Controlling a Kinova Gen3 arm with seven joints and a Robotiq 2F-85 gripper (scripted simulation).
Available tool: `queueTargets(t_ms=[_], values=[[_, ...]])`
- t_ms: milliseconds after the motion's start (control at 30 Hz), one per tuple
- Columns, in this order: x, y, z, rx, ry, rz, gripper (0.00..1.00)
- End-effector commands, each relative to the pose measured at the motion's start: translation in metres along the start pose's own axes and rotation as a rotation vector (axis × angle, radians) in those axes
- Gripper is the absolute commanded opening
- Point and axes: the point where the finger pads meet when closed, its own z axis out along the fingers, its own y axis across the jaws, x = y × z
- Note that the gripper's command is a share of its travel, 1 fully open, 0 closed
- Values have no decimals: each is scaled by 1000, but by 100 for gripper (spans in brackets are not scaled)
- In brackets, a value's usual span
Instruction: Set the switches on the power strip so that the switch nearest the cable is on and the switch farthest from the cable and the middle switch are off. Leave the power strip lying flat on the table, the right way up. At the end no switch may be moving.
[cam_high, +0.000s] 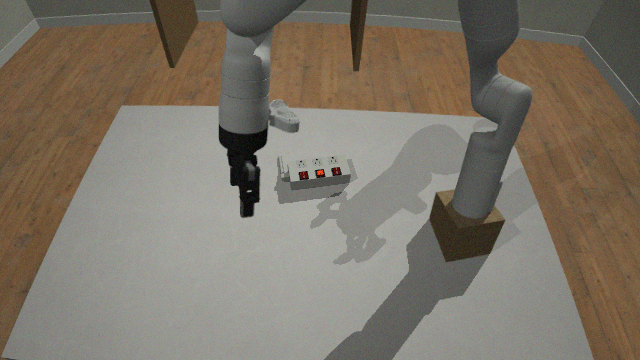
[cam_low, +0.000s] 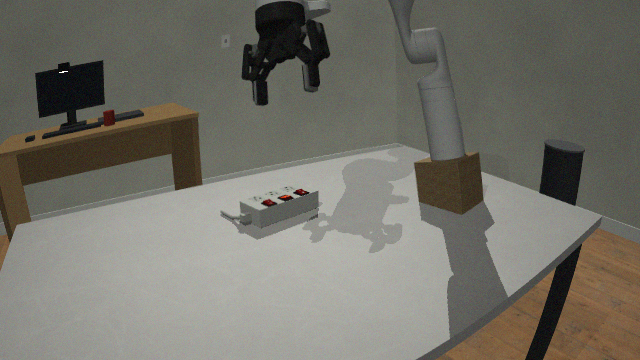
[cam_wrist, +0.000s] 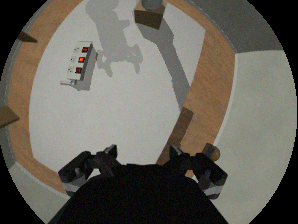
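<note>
- Claw (cam_low: 283, 82): fingers spread wide, released, nothing between them. It hangs high above the white table (cam_low: 150, 290), pointing down.
- Power strip (cam_low: 279, 206): lies flat on the table, face up, well below the claw and a little toward the arm's base side of it. In the top view it (cam_high: 318, 173) sits just right of the claw (cam_high: 248, 200).
- Three red rocker switches run along the strip's top. In the top view the middle switch (cam_high: 320, 173) glows brighter than the other two; their rocker positions are too small to read.
- Cable stub (cam_high: 283, 168) leaves the end of the strip nearest the claw.
- No containers on the table. The arm stands on a brown block pedestal (cam_low: 467, 200), beyond the strip from the claw.
- Exterior view only: a wooden desk (cam_low: 95, 145) behind the claw, carrying a monitor (cam_low: 70, 89), keyboard (cam_low: 92, 124) and red cup (cam_low: 109, 117); a dark cylinder (cam_low: 561, 170) past the table's far edge.
- Wrist view only: both fingertips at the lower rim, the strip (cam_wrist: 81, 67) far off at upper left, its switch detail blurred.
- All three views: the row of sockets beside the switches.
</note>
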Motion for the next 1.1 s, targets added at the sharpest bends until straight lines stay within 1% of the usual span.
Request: queueTargets(t_ms=[0,133,167,333,367,533,567,733,767,933,967,1067], values=[[10,-15,-6,10,17,34,100],[10,-15,-6,10,17,34,100],[25,-30,-11,20,46,74,100],[25,-30,-11,20,46,74,100],[40,-45,-16,30,75,114,100],[40,-45,-16,30,75,114,100],[55,-58,-22,39,103,154,100],[55,-58,-22,39,103,154,100],[70,-70,-28,47,131,194,100],[70,-70,-28,47,131,194,100],[86,-81,-33,54,158,234,100],[86,-81,-33,54,158,234,100]])
